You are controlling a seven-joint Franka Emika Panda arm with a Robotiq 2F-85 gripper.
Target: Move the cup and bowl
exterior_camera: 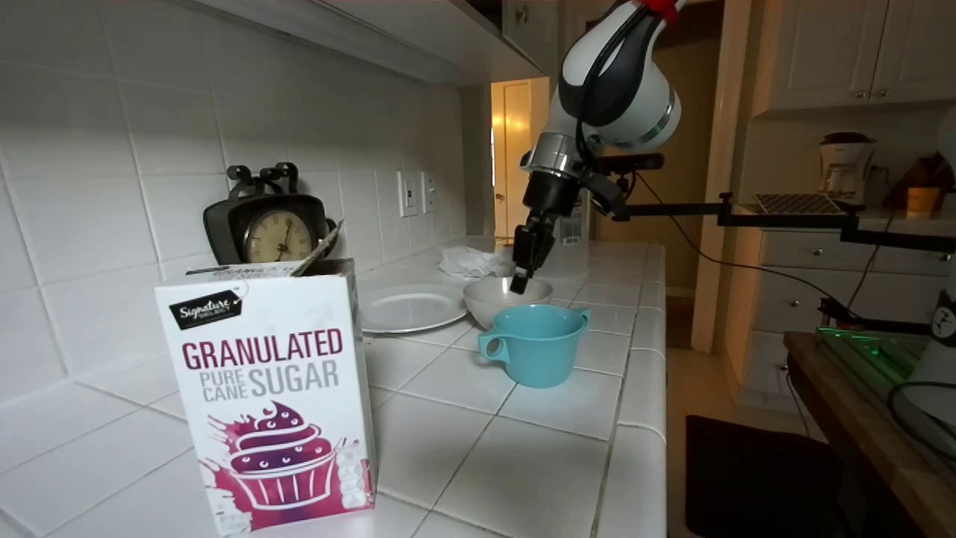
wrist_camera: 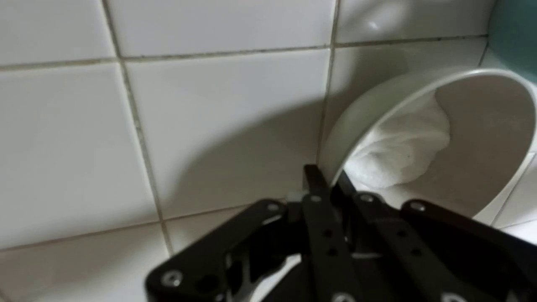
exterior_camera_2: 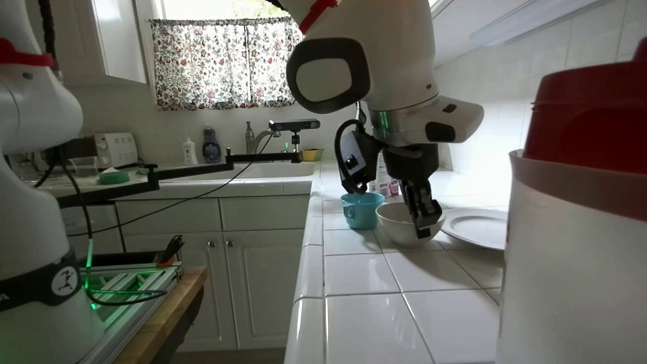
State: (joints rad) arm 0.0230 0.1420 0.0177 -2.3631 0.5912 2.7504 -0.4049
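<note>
The white bowl (exterior_camera: 485,302) stands on the tiled counter, also in an exterior view (exterior_camera_2: 397,230). In the wrist view the bowl (wrist_camera: 486,138) is at the right, with a white clump inside. The light-blue cup (exterior_camera: 544,347) stands upright close beside the bowl, also in an exterior view (exterior_camera_2: 362,210); only a part of the cup (wrist_camera: 517,33) shows at the wrist view's upper right corner. My gripper (wrist_camera: 328,175) is shut on the bowl's rim, one finger outside the wall and one inside. The gripper shows in both exterior views (exterior_camera: 520,281) (exterior_camera_2: 424,230).
A white plate (exterior_camera: 414,308) lies by the bowl on the wall side. A sugar box (exterior_camera: 276,403) stands near the cup's side of the counter, with a black clock (exterior_camera: 276,235) behind. A red-lidded pitcher (exterior_camera_2: 571,263) stands at the counter's other end. White crumpled paper (exterior_camera: 470,261) lies by the wall.
</note>
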